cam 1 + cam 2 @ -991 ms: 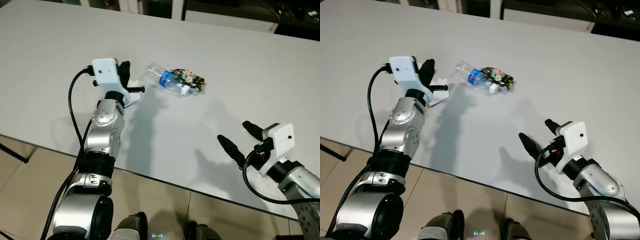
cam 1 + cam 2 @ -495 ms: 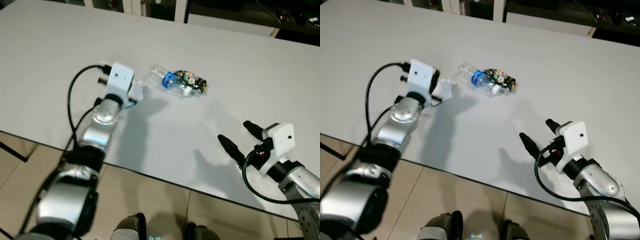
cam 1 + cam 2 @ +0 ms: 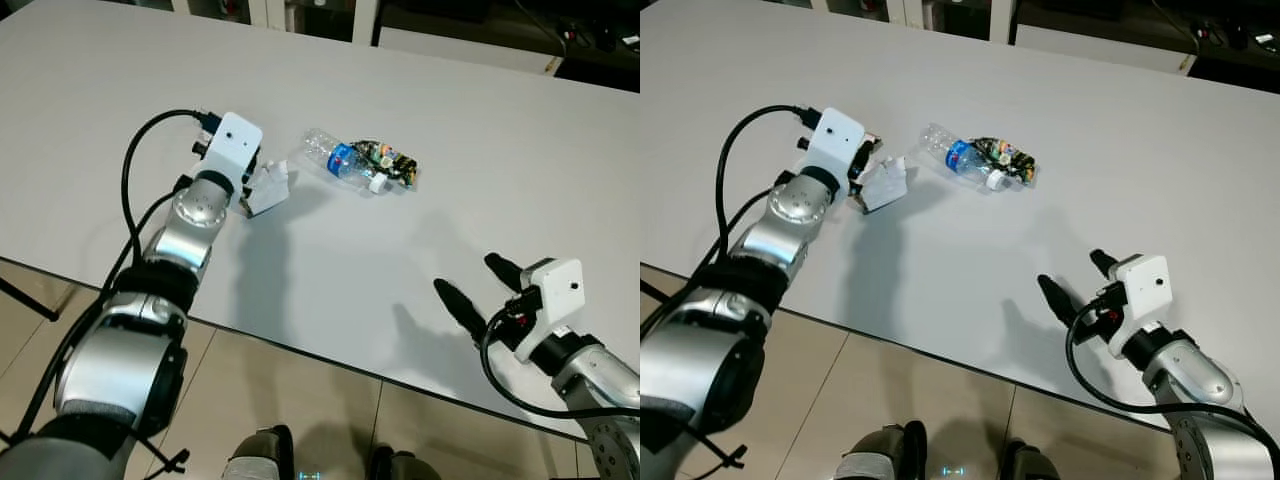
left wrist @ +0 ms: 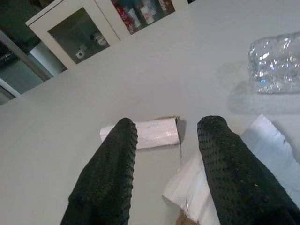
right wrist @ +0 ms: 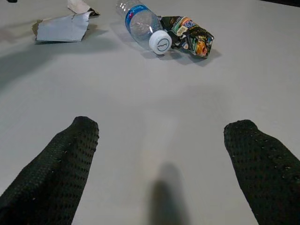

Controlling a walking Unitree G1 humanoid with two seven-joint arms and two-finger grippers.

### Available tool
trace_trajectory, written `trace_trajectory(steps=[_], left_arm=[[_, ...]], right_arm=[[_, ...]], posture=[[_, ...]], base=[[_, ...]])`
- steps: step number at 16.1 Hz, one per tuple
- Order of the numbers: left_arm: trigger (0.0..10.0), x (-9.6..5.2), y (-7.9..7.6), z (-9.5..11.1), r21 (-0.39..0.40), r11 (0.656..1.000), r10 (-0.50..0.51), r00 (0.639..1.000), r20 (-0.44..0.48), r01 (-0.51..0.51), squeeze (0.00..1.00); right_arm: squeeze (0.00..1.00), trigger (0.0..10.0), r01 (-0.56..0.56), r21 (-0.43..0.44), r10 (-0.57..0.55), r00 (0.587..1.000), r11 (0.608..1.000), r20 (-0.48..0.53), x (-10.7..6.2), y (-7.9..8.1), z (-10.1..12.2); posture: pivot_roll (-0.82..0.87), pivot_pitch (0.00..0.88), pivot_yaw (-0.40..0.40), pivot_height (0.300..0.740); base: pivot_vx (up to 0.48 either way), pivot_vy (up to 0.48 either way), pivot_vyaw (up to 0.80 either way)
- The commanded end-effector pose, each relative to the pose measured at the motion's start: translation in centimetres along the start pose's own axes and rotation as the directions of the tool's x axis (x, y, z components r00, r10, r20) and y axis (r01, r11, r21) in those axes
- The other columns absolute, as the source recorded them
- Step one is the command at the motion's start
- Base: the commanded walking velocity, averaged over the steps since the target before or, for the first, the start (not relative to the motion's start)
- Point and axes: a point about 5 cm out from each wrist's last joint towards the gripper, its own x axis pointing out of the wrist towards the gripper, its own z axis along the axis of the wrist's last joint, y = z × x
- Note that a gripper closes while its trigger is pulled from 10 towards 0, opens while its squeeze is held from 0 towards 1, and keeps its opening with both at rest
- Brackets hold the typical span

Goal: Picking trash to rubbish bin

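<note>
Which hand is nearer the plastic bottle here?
Left. The left hand is at the torn paper just beside the plastic bottle; the right hand hovers open near the table's front edge, well away.

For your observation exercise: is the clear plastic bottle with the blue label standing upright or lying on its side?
Lying on its side: the clear plastic bottle rests lengthwise on the white table.

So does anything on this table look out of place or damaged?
Yes: litter lies on the white table. A plastic bottle lies on its side against a crumpled wrapper, and torn paper sits by the left gripper, whose jaws are open over a small paper roll.
</note>
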Motion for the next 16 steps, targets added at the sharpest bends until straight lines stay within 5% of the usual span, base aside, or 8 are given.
trace_trajectory(steps=[1,6,7,8,10,16], left_arm=[[10.0,0.3,0.2,0.2,-0.011,1.0,-0.021,1.0,-0.022,0.02,1.0],[10.0,0.3,-0.4,-0.3,-0.023,1.0,-0.014,0.998,-0.053,0.013,1.0],[10.0,0.1,-1.2,-0.9,-0.024,1.0,-0.008,0.997,-0.079,0.006,0.16],[10.0,-0.1,-2.0,-1.4,-0.043,0.999,-0.024,0.995,-0.093,0.02,0.0],[10.0,-0.4,-3.2,-1.8,-0.08,0.996,-0.04,0.995,-0.091,0.033,0.0],[10.0,-0.4,-3.4,-1.2,-0.081,0.996,-0.035,0.998,-0.047,0.032,0.0]], right_arm=[[0.0,10.0,0.0,-0.007,0.0,1.0,1.0,0.015,-0.2,0.2,0.3],[0.0,10.0,-0.003,0.001,0.003,1.0,1.0,0.031,0.1,0.6,0.5],[0.0,10.0,0.018,0.023,-0.019,0.999,1.0,0.048,0.2,0.9,0.5],[0.0,10.0,0.038,0.038,-0.041,0.997,0.999,0.067,0.3,1.2,0.6],[0.0,10.0,0.062,0.063,-0.069,0.992,0.996,0.104,0.7,2.0,1.0],[0.0,10.0,0.149,0.149,-0.175,0.967,0.978,0.185,1.0,3.2,2.0]], posture=[[0.1,0.194,0.028,0.74],[0.11,0.194,0.025,0.74],[0.11,0.191,0.024,0.74],[0.11,0.186,0.022,0.74],[0.11,0.177,0.02,0.74],[0.11,0.164,0.033,0.74]], base=[[0.0,0.0,0.0],[0.0,0.0,0.0],[0.0,0.0,0.0],[0.0,0.0,0.0],[0.0,0.0,0.0],[0.0,0.0,0.0]])
